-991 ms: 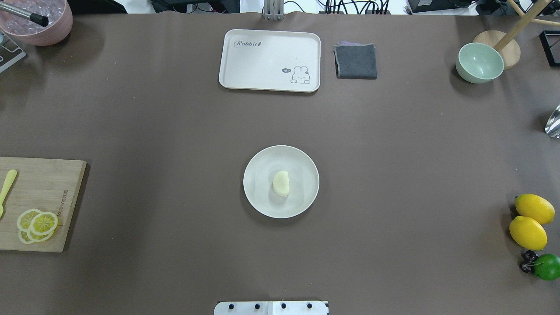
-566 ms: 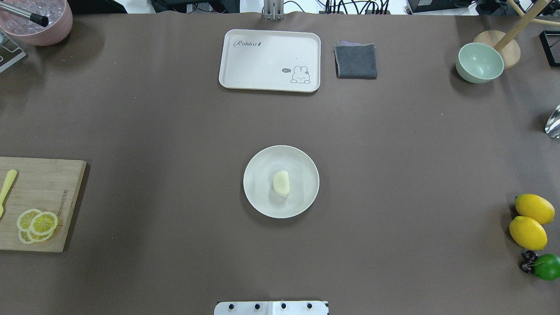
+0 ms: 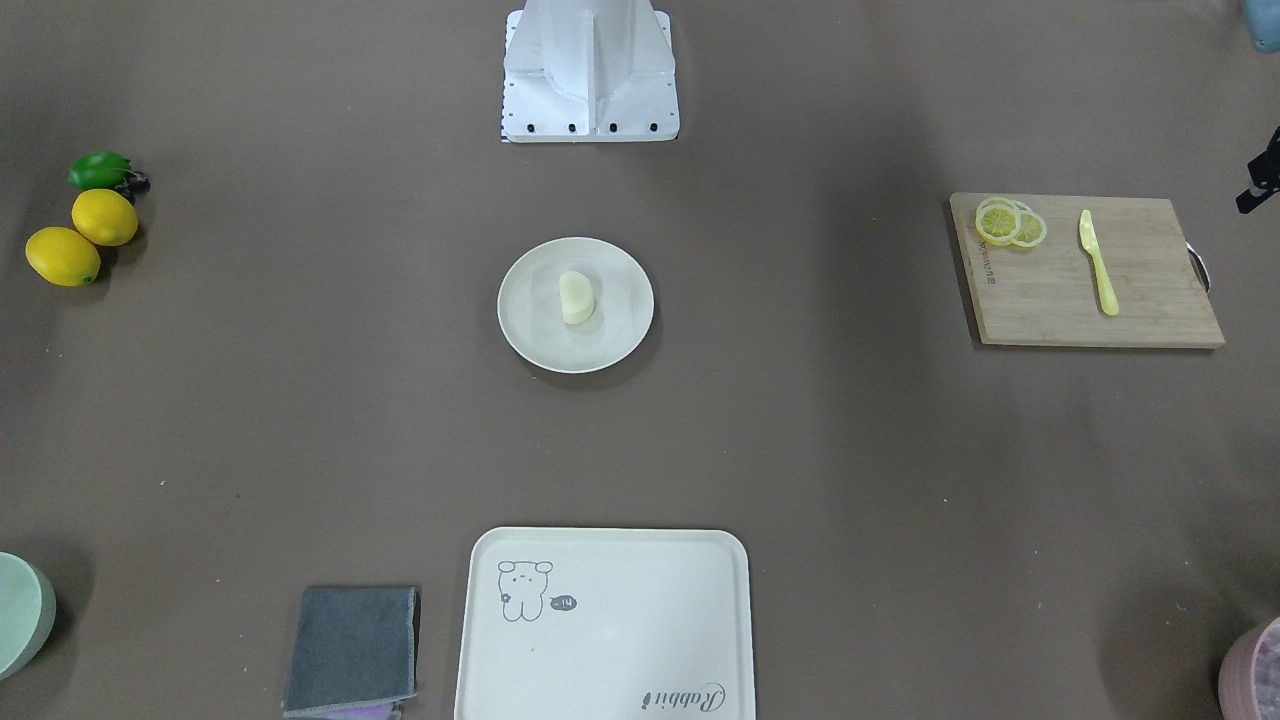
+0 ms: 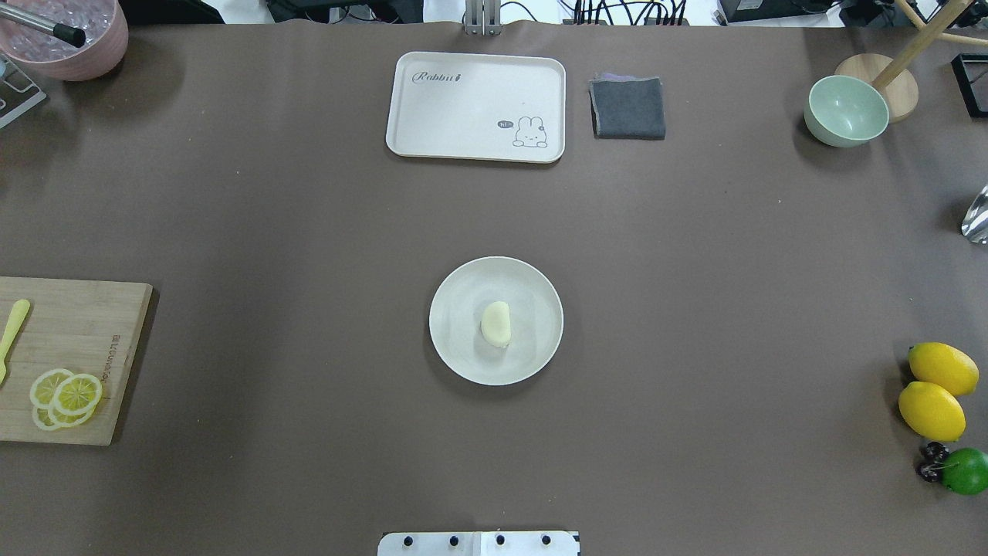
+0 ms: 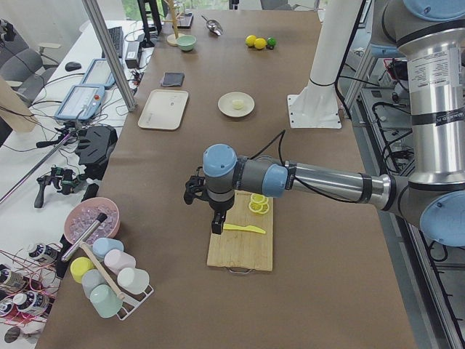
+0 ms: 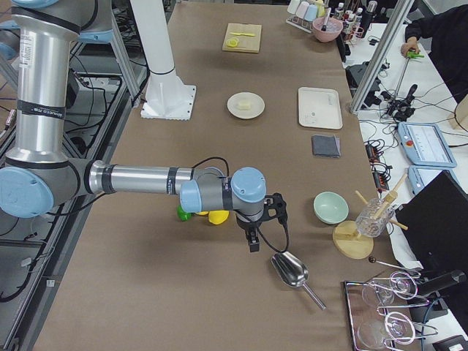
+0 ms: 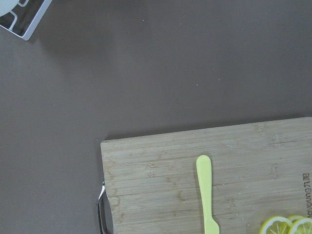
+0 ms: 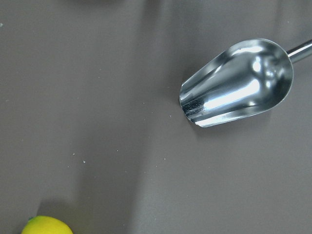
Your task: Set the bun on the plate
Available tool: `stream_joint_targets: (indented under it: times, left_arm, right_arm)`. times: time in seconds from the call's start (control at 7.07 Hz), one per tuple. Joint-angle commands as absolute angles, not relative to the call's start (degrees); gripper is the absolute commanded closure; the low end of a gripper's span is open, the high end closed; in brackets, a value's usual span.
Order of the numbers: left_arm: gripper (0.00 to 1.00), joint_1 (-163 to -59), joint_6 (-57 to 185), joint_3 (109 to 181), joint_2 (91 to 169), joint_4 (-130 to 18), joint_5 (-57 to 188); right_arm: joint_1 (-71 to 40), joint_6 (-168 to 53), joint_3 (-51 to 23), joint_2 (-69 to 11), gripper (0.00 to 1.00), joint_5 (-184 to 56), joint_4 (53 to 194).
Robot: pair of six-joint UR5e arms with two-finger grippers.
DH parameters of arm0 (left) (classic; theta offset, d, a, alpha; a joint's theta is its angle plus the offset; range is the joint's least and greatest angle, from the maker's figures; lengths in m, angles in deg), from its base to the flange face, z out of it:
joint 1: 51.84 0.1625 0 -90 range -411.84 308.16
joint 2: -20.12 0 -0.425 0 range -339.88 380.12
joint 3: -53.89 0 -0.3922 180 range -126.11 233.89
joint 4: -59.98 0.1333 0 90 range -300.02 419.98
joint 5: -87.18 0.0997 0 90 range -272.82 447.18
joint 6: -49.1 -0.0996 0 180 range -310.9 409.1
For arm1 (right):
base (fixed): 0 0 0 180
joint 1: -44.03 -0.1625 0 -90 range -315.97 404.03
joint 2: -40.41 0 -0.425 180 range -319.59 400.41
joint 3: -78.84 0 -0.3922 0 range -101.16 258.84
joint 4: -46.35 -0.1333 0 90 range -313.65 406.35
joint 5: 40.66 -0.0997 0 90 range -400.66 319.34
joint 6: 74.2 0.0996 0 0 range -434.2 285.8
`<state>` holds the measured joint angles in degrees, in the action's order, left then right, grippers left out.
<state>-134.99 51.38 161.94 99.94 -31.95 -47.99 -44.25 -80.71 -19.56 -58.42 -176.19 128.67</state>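
Note:
The pale cream bun [image 4: 495,323] lies flat on the round off-white plate [image 4: 463,351] at the table's middle, at about the plate's centre; the bun [image 3: 577,297] and the plate [image 3: 530,320] also show from the front. Neither gripper is near them. My left gripper [image 5: 216,225] hangs over the wooden cutting board [image 5: 243,243] at the table's left end. My right gripper [image 6: 252,243] hangs at the right end, near the metal scoop [image 6: 291,270]. Both show only from the side, so I cannot tell whether they are open or shut.
A cream tray [image 4: 475,106] and a folded grey cloth [image 4: 627,108] lie at the far edge. A green bowl [image 4: 846,110] stands far right. Two lemons [image 4: 934,390] and a lime [image 4: 965,469] sit at the right; lemon slices [image 4: 65,395] and a yellow knife [image 4: 13,332] rest on the board.

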Motion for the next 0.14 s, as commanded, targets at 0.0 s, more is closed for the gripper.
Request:
stream_joint_targets:
  times: [0.0]
  left_arm:
    - [0.02,-135.1,51.4,161.9,100.1,-31.9,-47.9]
  right_arm:
    - [-44.2,-80.7,-19.6,-58.2,0.00,-176.2,128.7]
